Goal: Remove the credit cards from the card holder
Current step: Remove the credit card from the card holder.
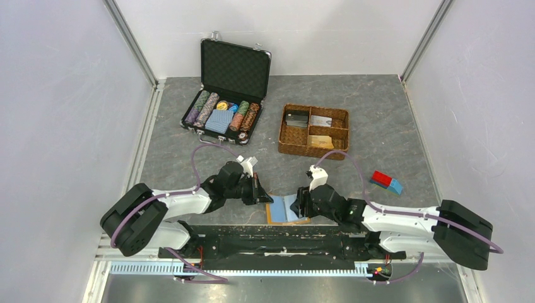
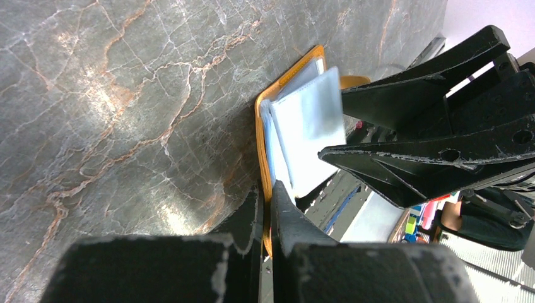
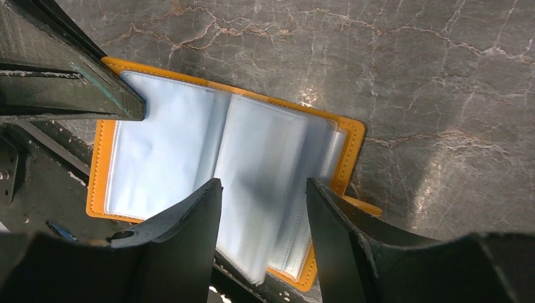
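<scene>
The card holder point(image 1: 282, 210) lies open at the table's near edge, orange covers down and pale blue sleeves point(image 3: 176, 151) up. My left gripper point(image 2: 267, 208) is shut on the edge of its left cover point(image 2: 260, 136). My right gripper point(image 3: 264, 211) hovers open over the right half, with a loose, blurred sleeve page point(image 3: 265, 189) standing between its fingers without being pinched. No credit cards show inside the sleeves. A tan-yellow card point(image 1: 320, 142) and a pale card point(image 1: 320, 121) lie in the woven basket.
The brown divided basket point(image 1: 282, 137) stands behind the holder. An open black case point(image 1: 233, 69) with poker chips and blue playing cards is at the back left. A red-and-blue block point(image 1: 386, 182) lies to the right. A black rail point(image 1: 277, 243) runs along the near edge.
</scene>
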